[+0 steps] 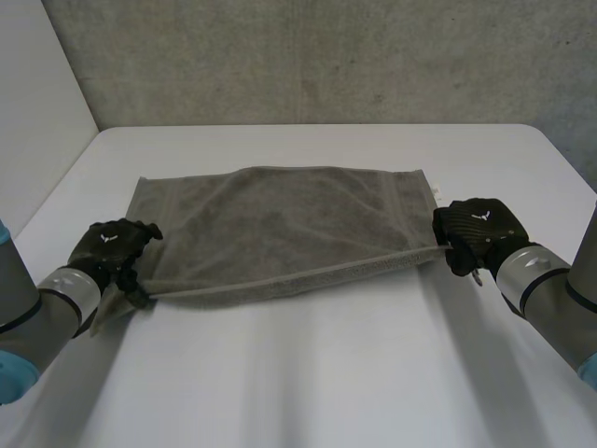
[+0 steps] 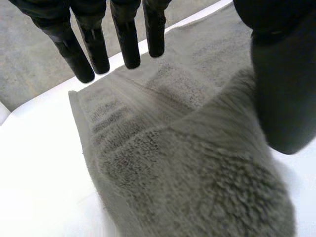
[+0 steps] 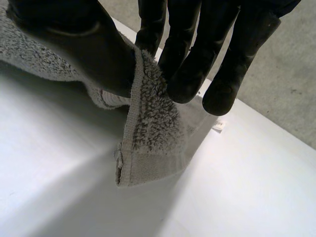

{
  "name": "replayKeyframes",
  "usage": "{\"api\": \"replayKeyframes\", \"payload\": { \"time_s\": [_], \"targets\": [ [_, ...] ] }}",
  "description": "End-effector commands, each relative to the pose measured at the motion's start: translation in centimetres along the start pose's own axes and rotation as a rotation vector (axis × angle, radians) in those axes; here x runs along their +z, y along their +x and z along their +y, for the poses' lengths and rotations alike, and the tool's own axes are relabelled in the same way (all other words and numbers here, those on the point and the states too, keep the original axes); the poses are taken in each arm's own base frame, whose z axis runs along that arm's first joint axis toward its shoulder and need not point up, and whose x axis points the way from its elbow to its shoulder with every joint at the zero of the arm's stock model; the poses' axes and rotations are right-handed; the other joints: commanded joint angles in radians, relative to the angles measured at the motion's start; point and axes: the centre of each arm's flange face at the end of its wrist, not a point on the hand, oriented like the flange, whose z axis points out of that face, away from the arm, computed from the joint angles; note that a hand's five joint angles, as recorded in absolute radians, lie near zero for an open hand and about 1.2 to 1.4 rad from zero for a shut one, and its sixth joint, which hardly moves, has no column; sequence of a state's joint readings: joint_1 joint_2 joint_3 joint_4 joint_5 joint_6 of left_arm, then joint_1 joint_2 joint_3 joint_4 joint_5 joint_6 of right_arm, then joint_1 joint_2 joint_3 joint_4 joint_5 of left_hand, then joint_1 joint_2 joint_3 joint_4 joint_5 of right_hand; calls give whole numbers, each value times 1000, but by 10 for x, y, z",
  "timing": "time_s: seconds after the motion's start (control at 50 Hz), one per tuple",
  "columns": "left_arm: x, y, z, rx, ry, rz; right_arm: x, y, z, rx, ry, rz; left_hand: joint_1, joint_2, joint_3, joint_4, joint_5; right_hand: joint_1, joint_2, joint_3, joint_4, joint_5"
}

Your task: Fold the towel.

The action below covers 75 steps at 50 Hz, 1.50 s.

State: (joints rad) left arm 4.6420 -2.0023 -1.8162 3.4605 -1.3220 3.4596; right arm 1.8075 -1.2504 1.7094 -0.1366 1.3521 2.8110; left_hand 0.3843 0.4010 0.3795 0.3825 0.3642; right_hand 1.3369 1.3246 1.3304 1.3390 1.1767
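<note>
On white table (image 1: 326,373), towel (image 1: 280,219) near edge lifted: right robot hand (image 1: 476,231) pinches corner; left robot hand (image 1: 110,245) grip unclear.

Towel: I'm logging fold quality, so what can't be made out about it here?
- Head view: part of the towel's left edge, covered by the left hand.
- Left wrist view: the towel part behind the left hand's thumb.
- Right wrist view: the pinched part of the corner, covered by the right hand; the label's print, too small.
</note>
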Motion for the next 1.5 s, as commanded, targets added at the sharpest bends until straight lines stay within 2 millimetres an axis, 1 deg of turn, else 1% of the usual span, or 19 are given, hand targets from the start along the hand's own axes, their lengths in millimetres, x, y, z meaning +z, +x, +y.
{"api": "replayKeyframes", "payload": {
  "time_s": [0.02,0.08,0.18,0.28,0.36,0.5,0.62,0.76,0.96,1.06,1.1,1.14,1.16,1.2,1.22,1.24,1.26,1.3,1.5],
  "targets": [
    [2,-8,7,-18,-5,-29,0,-1,6,11,-11,-25,-124,-141,-119,-122,-278,59,72,66,57,45],
    [1,-11,9,-25,-16,-39,-1,-3,8,12,-11,-29,-118,-135,-113,-116,-272,59,72,66,57,45],
    [-7,-8,14,-27,-39,-31,-1,-3,10,10,-6,-25,-103,-120,-98,-101,-258,59,72,66,57,45],
    [-30,-3,1,-1,7,-36,0,-4,12,9,-7,-27,-77,-94,-72,-75,-231,59,72,66,57,45],
    [-34,-1,1,1,11,-34,1,-6,14,10,-14,-31,-27,-44,-22,-25,-182,59,72,66,57,45],
    [-27,-5,9,-2,-20,-44,1,-6,15,10,-15,-32,64,47,69,66,-90,59,72,66,57,45],
    [-21,-7,17,82,-56,-40,2,-5,15,11,-15,-30,79,62,84,81,-76,59,72,66,57,45],
    [-25,-8,24,204,-98,-28,2,-6,17,7,-19,-33,61,45,66,63,-93,59,72,66,57,45],
    [-24,-8,25,216,-111,-25,3,-6,20,5,-29,-35,-68,-85,-63,-66,-222,59,72,66,57,45],
    [-22,-11,26,214,-111,-33,3,-6,20,4,-30,-37,-39,-55,-34,-37,-193,59,72,66,57,45],
    [-22,-13,26,214,-111,-40,4,-7,20,3,-30,-37,5,-11,10,7,-149,59,72,66,57,45],
    [-21,-15,25,205,-109,-44,4,-6,21,3,-31,-36,192,176,197,194,38,59,72,66,57,45],
    [-21,-15,25,205,-109,-44,4,-7,22,4,-34,-39,193,177,198,195,39,59,72,66,57,45],
    [-21,-14,26,201,-109,-42,4,-7,21,3,-33,-38,538,521,542,539,383,59,72,66,57,45],
    [-21,-14,26,201,-109,-42,4,-7,21,3,-33,-38,540,523,544,542,385,59,72,66,57,45],
    [-21,-14,26,199,-108,-43,4,-7,21,3,-33,-38,737,721,742,739,583,59,72,66,57,45],
    [-21,-14,26,199,-108,-43,4,-7,21,3,-33,-38,739,723,744,741,585,59,72,66,57,45],
    [-21,-15,25,198,-106,-46,4,-7,21,3,-33,-38,1011,994,1016,1013,857,59,72,66,57,45],
    [-24,-18,20,152,-95,-61,4,-7,21,2,-34,-37,1012,995,1017,1014,858,59,72,66,57,45]
  ]
}}
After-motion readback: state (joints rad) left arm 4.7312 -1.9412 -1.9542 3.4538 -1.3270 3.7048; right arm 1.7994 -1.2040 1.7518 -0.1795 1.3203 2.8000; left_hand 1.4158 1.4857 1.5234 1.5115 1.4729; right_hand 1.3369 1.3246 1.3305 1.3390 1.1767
